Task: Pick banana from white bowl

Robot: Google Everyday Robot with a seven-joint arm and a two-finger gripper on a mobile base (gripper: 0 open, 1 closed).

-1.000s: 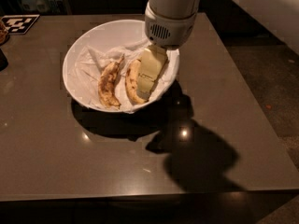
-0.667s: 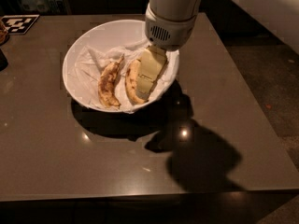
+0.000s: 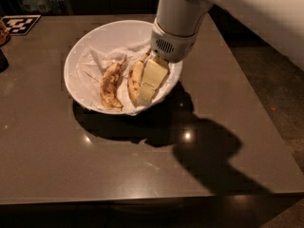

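My gripper (image 3: 149, 84), down at the right side of the white bowl (image 3: 78, 56), is pale cream-yellow and blocky. Above it, my wrist (image 3: 179, 13) is a smooth light-grey cylinder, flaring out around a small slotted vent grille (image 3: 165, 45).

1 high view, angled down at table (image 3: 118, 175), hand (image 3: 147, 88) in white bowl (image 3: 107, 32)

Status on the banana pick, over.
Gripper low in bowl, right beside banana. Banana lying on the paper, not lifted. Close alongside it: blotched second banana.
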